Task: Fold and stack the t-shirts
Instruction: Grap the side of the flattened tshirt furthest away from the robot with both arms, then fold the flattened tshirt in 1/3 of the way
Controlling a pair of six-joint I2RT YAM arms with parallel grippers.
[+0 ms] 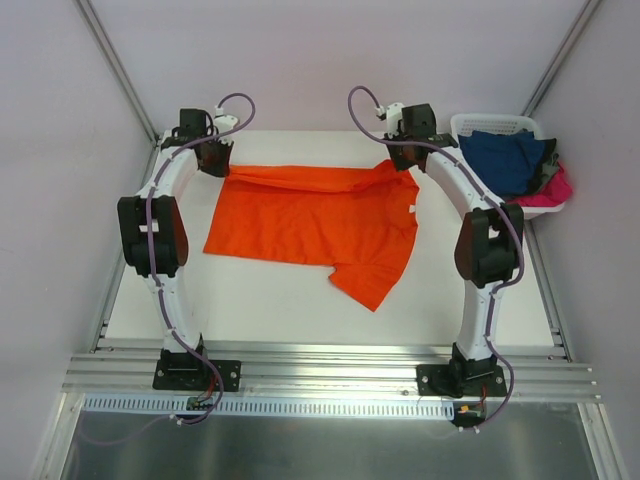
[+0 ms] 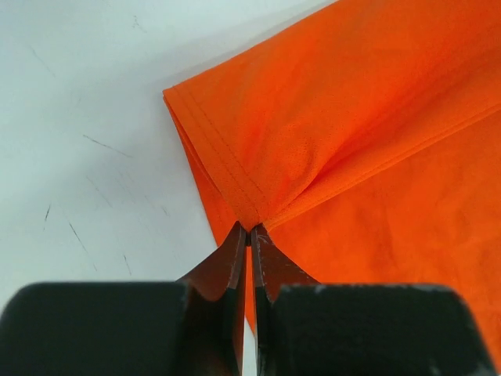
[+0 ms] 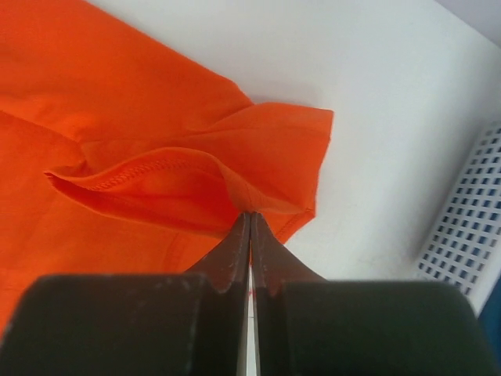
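Note:
A bright orange t-shirt (image 1: pixel 315 222) lies spread on the white table, hem to the left, one sleeve pointing to the front. My left gripper (image 1: pixel 213 157) is shut on its far left hem corner; in the left wrist view the gripper (image 2: pixel 249 229) pinches the stitched hem of the shirt (image 2: pixel 352 117). My right gripper (image 1: pixel 404 152) is shut on the far right sleeve; in the right wrist view the gripper (image 3: pixel 250 215) pinches the sleeve edge of the shirt (image 3: pixel 156 133). A navy blue t-shirt (image 1: pixel 505 160) and a hot pink one (image 1: pixel 552 190) lie in the basket.
A white slotted plastic basket (image 1: pixel 490 123) stands at the far right of the table; its wall also shows in the right wrist view (image 3: pixel 466 235). The table's white surface (image 1: pixel 260 300) stretches in front of the shirt. Metal frame posts stand at the back corners.

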